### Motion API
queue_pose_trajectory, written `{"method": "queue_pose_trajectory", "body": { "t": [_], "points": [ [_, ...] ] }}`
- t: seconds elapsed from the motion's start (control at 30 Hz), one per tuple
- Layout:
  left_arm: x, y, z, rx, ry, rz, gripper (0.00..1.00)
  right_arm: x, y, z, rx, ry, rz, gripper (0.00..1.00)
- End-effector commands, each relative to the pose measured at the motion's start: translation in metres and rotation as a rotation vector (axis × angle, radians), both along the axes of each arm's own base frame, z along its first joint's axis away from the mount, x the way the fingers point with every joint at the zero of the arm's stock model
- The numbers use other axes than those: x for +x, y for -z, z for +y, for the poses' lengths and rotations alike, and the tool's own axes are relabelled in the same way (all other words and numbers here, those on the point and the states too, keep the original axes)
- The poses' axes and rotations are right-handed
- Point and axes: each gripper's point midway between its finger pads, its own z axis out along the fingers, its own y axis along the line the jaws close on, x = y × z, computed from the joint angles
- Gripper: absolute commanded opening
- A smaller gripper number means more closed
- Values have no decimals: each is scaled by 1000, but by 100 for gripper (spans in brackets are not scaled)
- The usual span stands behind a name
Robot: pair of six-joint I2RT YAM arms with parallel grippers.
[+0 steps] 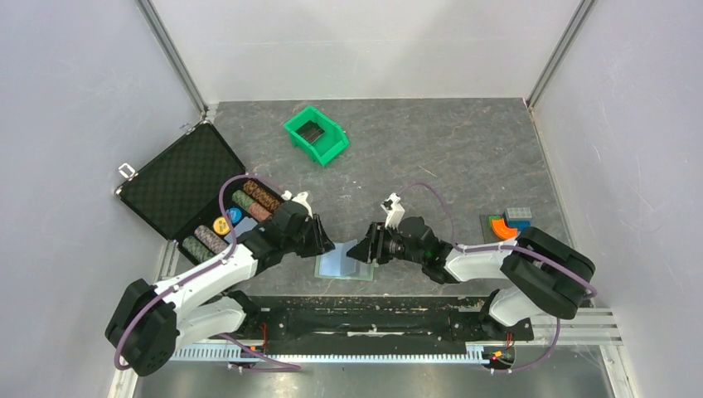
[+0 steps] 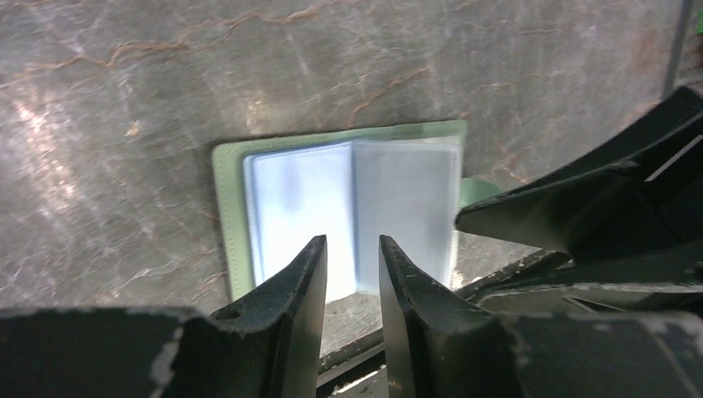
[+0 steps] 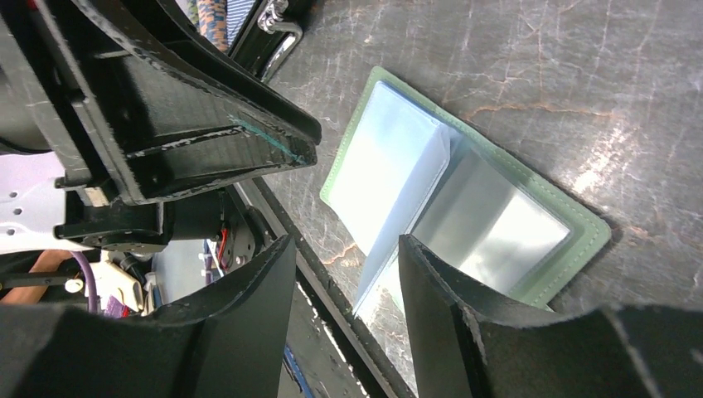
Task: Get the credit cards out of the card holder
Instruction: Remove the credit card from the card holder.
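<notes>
Two arms lean in toward each other over the card holder (image 1: 343,267), which lies spread open and flat on the dark marbled table (image 1: 464,157), close to its near edge and between the two claws. The left claw (image 1: 326,243) hangs just above the holder's left half; in its own wrist view its fingers (image 2: 308,286) stand a narrow gap apart with nothing between them, so it is open and grips nothing. Below them the holder (image 2: 228,217) shows a pale green stitched border around glossy pale blue clear sleeves, and its small closing tab sticks out on the side where the right claw (image 2: 580,217) comes in. The right claw (image 1: 366,250) is over the holder's right edge. In the right wrist view its fingers (image 3: 452,319) are clearly parted, and one leaf of the clear sleeves in the holder (image 3: 584,240) stands up from the fold, its edge running into the gap between them; neither finger seems to press on it, so this claw reads as open too. The left claw (image 3: 207,141) fills the upper left of that view. Whether the sleeves hold any cards cannot be told through the glare. Farther back a green bin (image 1: 332,151) holds a small dark stack (image 1: 312,131), too small to name. An open black case (image 1: 178,186) with poker chips (image 1: 249,203) sits at the left, and some coloured blocks (image 1: 510,222) at the right.
</notes>
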Motion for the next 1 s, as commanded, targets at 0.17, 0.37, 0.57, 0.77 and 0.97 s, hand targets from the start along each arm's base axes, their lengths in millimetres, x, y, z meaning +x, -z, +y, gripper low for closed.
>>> {"method": "queue_pose_trajectory", "body": {
  "t": [0.17, 0.37, 0.57, 0.77, 0.97],
  "points": [
    [-6, 11, 37, 190, -67, 28, 37, 8, -25, 20, 65, -16, -52, 51],
    [-1, -8, 48, 207, -110, -26, 38, 8, -29, 37, 68, -45, -56, 51],
    [3, -26, 58, 193, -171, -79, 42, 8, -30, 54, 63, -71, -56, 51],
    [3, -25, 61, 199, -185, -77, 46, 8, -26, 61, 49, -83, -46, 54],
    [3, -24, 60, 196, -183, -75, 49, 7, -23, 63, 38, -94, -40, 60]
  ]
}}
